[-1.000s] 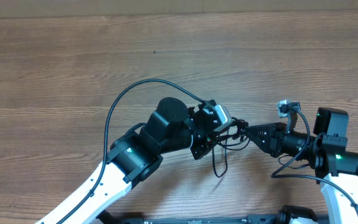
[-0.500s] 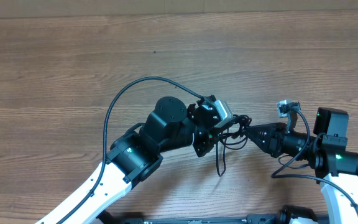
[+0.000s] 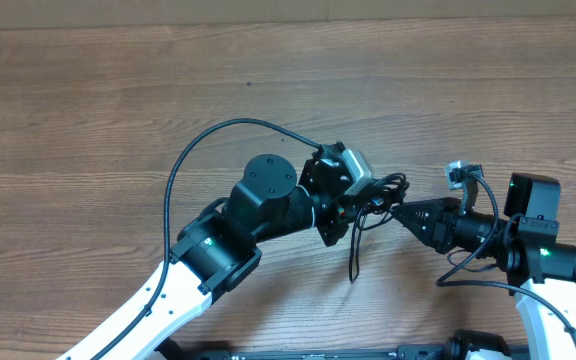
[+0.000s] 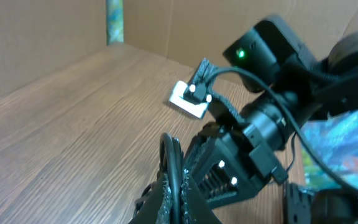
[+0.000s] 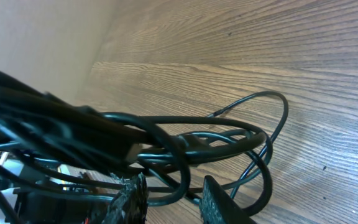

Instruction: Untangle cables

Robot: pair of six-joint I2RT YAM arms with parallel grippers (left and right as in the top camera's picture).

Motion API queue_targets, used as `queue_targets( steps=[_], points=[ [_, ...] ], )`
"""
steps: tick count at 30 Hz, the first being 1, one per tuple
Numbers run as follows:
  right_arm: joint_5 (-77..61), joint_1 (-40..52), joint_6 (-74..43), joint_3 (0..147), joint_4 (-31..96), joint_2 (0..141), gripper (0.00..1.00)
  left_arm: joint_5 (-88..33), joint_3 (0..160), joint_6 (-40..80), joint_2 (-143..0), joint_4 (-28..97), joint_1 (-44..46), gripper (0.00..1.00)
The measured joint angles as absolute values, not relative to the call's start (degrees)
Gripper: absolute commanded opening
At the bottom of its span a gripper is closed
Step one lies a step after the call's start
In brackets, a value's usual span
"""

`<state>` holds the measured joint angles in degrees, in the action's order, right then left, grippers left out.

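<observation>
The left gripper (image 3: 356, 205), clamped shut on the cables (image 3: 386, 188), has swung up and rightward since a second ago, drawing the knot with it above the table (image 3: 88, 100). One strand trails below. The right gripper (image 3: 400, 212), unmoved, straddles strands with its jaws slightly parted; whether it pinches them cannot be told.

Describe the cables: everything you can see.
The cables are thin, black and matte, rubbery-looking, and tangled into overlapping loops strung between both arms. The left gripper is shut on one loop. Strands also run between the fingers of the right gripper, but I cannot tell whether they are clamped. One loose strand trails away over the wooden table. No plugs clearly show.
</observation>
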<state>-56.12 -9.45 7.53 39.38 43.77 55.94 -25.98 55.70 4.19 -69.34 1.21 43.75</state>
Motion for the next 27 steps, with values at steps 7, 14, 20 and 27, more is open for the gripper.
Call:
queue_targets(
  steps=[7,14,20,27],
  points=[
    [-55.4,-9.5,7.5,39.4,43.9,55.9,0.28,-27.9,55.7,8.6,-69.3,-0.8,43.7,0.04],
    [-54.6,-9.5,7.5,39.4,44.6,55.9,0.28,-33.4,55.7,10.4,-69.3,-3.9,43.7,0.04],
    [-54.5,-9.5,7.5,39.4,44.6,55.9,0.33,-35.2,55.7,11.7,-69.3,-4.1,43.7,0.04],
    [-47.7,-9.5,2.7,39.4,44.6,55.9,0.35,-36.9,55.7,12.1,-69.3,-5.7,43.7,0.04]
  ],
)
